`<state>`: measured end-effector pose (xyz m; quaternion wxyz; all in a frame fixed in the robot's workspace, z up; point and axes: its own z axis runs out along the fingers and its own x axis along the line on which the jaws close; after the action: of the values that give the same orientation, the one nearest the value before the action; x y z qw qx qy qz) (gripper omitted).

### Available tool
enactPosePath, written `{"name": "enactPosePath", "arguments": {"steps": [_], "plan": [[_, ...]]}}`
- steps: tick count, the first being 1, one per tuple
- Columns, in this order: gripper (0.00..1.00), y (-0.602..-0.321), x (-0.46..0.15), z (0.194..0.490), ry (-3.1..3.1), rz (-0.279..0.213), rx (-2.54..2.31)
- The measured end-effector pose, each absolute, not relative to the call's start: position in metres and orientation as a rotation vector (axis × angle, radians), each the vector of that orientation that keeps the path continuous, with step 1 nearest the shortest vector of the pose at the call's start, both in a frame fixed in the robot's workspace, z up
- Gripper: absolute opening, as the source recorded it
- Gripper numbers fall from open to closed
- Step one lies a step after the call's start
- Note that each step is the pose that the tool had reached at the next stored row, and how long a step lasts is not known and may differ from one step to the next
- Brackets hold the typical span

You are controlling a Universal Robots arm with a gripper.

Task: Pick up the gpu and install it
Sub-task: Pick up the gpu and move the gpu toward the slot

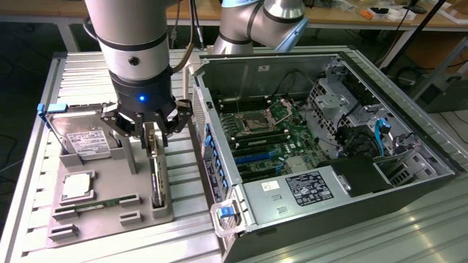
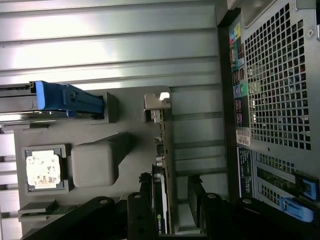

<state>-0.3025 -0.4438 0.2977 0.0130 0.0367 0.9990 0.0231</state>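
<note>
Hovering over the grey holder tray on the table, my fingers are spread wide on either side of the gpu, gripping nothing. The gpu stands on edge in its tray slot, between the hard drive and the open computer case.
</note>
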Motion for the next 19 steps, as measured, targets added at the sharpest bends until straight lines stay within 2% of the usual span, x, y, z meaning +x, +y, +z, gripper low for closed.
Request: {"name": "enactPosePath", "arguments": {"steps": [19], "plan": [[0.42, -0.4439, -0.3028, 0.2895, 3.113, 0.072, 0.114]]}}
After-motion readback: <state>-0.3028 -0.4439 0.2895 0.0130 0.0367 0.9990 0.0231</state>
